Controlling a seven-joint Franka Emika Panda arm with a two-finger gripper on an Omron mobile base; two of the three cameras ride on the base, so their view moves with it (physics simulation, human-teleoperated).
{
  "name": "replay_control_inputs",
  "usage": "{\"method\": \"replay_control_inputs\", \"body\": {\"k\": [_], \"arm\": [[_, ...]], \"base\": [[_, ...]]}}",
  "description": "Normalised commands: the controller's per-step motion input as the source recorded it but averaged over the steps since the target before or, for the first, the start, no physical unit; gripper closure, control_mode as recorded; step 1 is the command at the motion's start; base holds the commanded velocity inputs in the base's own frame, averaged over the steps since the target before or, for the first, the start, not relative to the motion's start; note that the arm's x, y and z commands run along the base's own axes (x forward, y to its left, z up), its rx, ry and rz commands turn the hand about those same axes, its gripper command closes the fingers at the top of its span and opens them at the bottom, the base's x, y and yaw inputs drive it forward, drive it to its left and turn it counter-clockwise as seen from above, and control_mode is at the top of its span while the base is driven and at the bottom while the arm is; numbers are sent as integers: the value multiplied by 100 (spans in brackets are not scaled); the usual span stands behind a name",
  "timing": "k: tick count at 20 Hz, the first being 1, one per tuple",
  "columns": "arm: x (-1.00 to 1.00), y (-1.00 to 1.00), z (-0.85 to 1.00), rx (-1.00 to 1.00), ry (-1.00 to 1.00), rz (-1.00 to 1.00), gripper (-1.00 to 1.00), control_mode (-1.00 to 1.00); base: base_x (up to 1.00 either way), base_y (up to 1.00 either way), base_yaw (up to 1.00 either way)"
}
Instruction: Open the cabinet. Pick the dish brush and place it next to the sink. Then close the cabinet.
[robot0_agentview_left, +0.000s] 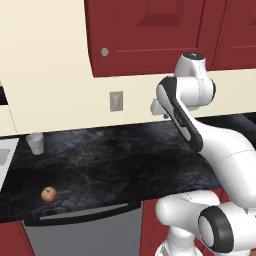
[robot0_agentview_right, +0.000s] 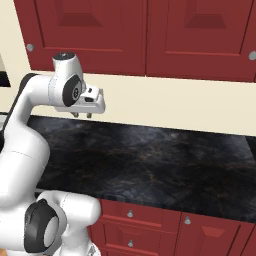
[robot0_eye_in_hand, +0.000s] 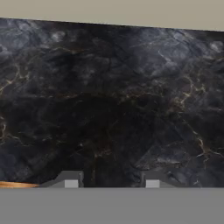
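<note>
The cabinet (robot0_agentview_left: 150, 35), dark red with a raised-panel door, is shut; its small round grey knob (robot0_agentview_left: 104, 51) sits at the door's lower left corner. The same cabinet (robot0_agentview_right: 85, 30) shows in the right base view. My gripper (robot0_agentview_right: 82, 116) hangs below it, well above the black marble counter (robot0_agentview_right: 150, 155), pointing down. In the hand view the gripper (robot0_eye_in_hand: 112, 181) is open, its fingertips (robot0_eye_in_hand: 72, 181) apart with nothing between them and only counter beneath. The sink (robot0_agentview_left: 4, 160) shows as a pale edge at the far left. The dish brush is hidden.
A translucent white cup (robot0_agentview_left: 35, 143) stands on the counter near the sink. An apple (robot0_agentview_left: 48, 194) lies near the counter's front edge. A wall outlet (robot0_agentview_left: 116, 101) sits on the cream backsplash. A neighbouring red wall cabinet (robot0_agentview_right: 200, 35) hangs to the right.
</note>
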Motion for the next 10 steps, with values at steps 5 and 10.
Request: {"method": "replay_control_inputs", "body": {"k": [5, 10], "arm": [[-3, -4, 0, 0, 0, 4, -100, -100], [2, -6, -2, 0, -2, 2, -100, -100]], "base": [[0, 0, 0], [0, 0, 0]]}}
